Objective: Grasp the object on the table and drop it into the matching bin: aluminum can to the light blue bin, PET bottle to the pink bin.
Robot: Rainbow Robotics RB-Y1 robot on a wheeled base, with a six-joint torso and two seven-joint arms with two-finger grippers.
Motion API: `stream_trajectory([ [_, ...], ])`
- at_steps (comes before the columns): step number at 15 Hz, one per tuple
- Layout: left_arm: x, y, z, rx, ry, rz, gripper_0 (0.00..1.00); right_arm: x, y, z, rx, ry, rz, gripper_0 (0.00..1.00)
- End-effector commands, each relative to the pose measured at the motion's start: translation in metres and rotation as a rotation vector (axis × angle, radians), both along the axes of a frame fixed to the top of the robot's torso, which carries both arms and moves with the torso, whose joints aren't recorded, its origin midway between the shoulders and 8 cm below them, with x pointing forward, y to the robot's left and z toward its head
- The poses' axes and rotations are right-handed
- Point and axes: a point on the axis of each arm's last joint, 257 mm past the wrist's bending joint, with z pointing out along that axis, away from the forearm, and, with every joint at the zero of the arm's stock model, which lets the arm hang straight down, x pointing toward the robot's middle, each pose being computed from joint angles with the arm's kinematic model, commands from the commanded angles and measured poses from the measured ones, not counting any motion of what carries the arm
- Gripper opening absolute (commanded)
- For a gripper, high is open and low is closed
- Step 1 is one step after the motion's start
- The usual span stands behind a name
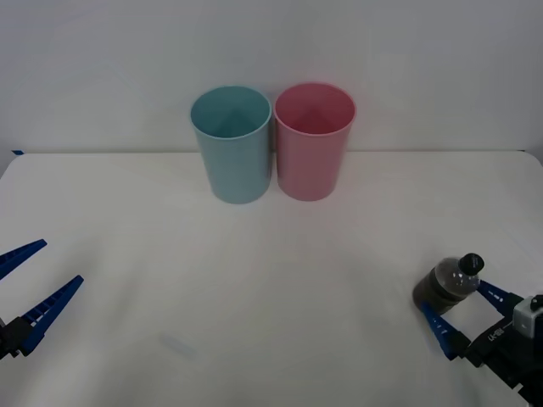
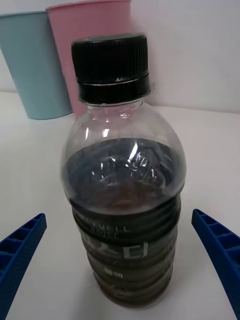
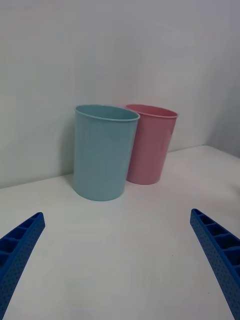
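Observation:
A small clear PET bottle (image 1: 448, 287) with dark brown liquid and a black cap stands upright on the white table (image 1: 280, 297) at the front right. My right gripper (image 1: 468, 310) is open around it, one blue finger on each side, not touching; up close the bottle (image 2: 125, 200) stands between the fingertips (image 2: 220, 245). The pink bin (image 1: 313, 141) and the light blue bin (image 1: 232, 142) stand side by side at the table's far middle, the pink one on the right. My left gripper (image 1: 30, 280) waits open at the front left, facing both bins (image 3: 105, 152).
A plain white wall rises behind the table. The table's far edge runs just behind the bins. Wide bare tabletop lies between the grippers and the bins.

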Motion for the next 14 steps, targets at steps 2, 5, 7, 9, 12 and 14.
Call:
stream_trajectory([
  [2,0.000,0.000,0.000,0.000,0.000,0.000,1.00,0.017,0.010,0.000,-0.002,-0.008,-0.018,1.00],
  [5,0.000,0.000,0.000,0.000,0.000,0.000,1.00,0.023,0.014,0.000,-0.001,-0.009,-0.025,1.00],
  [7,0.000,0.000,0.000,0.000,0.000,0.000,1.00,0.025,0.014,0.001,0.000,-0.011,-0.027,1.00],
  [9,0.000,0.000,0.000,0.000,0.000,0.000,1.00,0.024,0.013,0.000,-0.003,-0.008,-0.031,0.82],
  [12,0.000,0.000,0.000,0.000,0.000,0.000,1.00,0.027,0.010,0.000,-0.005,-0.006,-0.042,0.00],
  [14,0.000,0.000,0.000,0.000,0.000,0.000,1.00,0.027,0.012,0.001,-0.005,-0.010,-0.037,0.00],
])
